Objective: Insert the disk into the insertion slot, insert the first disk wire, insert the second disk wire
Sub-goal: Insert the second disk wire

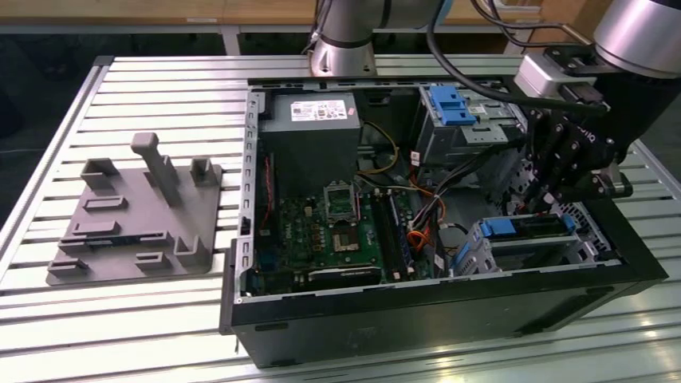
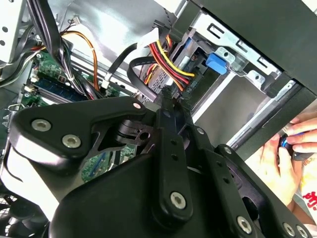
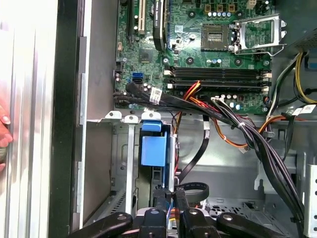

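Black linked fingers of the claw [image 2: 166,99] stand almost together. We judge them pinched on the dark plug end of a disk wire [image 2: 166,62], a red, yellow and black bundle that leads away from the tips.

- Straight ahead of the tips, very near: the disk [image 3: 152,148], edge-on, its blue carrier showing. It sits inside the insertion slot [image 3: 130,163], so that step looks done.
- Just beside the claw: a loose black cable loop [image 3: 190,191].
- Farther beyond the slot: the motherboard [image 3: 208,54], with more cables crossing in front of it.
- Outside the case wall, well off to the claw's side: a person's hand [image 2: 290,153].

Doing this step well, as we judge it:
- Keep the plug square to the disk's rear edge.
- Push along the socket's own line, slowly.
- Keep the black loop from catching between plug and disk.
- Stop if the wire bends sideways.

Hard to make out:
- The plug is mostly covered by the fingers.
- We cannot find the disk's socket.
- We cannot tell whether this is the first or the second wire.
- The hand is cut off at the frame edge.
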Controlling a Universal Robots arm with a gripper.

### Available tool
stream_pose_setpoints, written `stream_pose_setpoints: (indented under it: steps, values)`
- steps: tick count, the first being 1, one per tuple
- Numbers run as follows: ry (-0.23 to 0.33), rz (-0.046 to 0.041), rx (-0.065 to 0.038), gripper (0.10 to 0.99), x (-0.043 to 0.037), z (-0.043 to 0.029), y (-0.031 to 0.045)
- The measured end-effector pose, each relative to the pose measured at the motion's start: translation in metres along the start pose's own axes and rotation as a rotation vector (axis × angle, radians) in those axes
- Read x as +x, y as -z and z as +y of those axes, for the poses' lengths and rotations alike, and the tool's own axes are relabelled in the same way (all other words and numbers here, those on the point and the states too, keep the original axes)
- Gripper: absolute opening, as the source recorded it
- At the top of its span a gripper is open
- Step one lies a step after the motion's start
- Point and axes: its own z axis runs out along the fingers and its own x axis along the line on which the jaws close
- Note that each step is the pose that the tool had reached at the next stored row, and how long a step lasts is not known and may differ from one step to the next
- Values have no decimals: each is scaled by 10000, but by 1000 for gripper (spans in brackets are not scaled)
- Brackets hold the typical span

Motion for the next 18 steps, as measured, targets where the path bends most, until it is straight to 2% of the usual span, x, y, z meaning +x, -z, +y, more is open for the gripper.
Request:
stream_pose_setpoints:
  steps: [4,6,12,18]
  values:
    - [-36,-258,4,196,12,-2,-2]
    - [-60,-338,4,196,22,-2,-3]
    - [-138,-392,0,196,75,-2,-6]
    - [-334,-401,-10,196,83,-15,-11]
